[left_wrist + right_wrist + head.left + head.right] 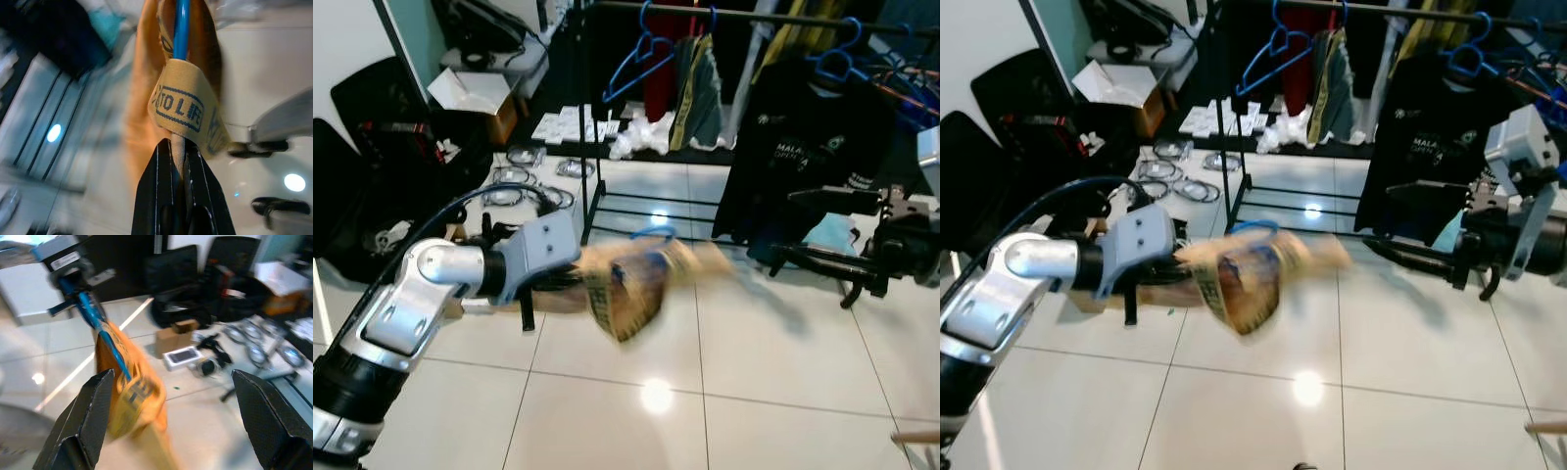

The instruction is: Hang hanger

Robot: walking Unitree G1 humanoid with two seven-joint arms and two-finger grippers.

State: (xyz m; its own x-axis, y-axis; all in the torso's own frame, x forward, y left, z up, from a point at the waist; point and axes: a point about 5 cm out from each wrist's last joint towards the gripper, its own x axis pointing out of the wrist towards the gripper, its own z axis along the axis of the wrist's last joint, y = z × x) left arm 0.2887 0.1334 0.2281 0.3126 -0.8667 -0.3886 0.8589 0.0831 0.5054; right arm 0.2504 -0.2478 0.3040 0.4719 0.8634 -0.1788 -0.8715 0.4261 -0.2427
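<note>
A tan-orange garment [626, 289] with blue print hangs blurred on a blue hanger [654, 232] over the tiled floor. My left gripper [579, 279] holds it from the left. In the left wrist view the fingers [161, 196] are shut on the garment's tan fabric [178, 103], just below the hanger's blue bar [182, 29]. My right gripper [783, 227] stands open to the right of the garment, apart from it; its wrist view shows the garment [134, 396] between its spread fingers [83, 421]. The black clothes rail [754, 12] runs across the back.
On the rail hang blue hangers [641, 59], a black T-shirt [803, 137] and other clothes. The rack's black upright and base bars [597, 196] stand just behind the garment. Cable coils [524, 181], boxes [475, 93] and black bags [372, 127] crowd the left.
</note>
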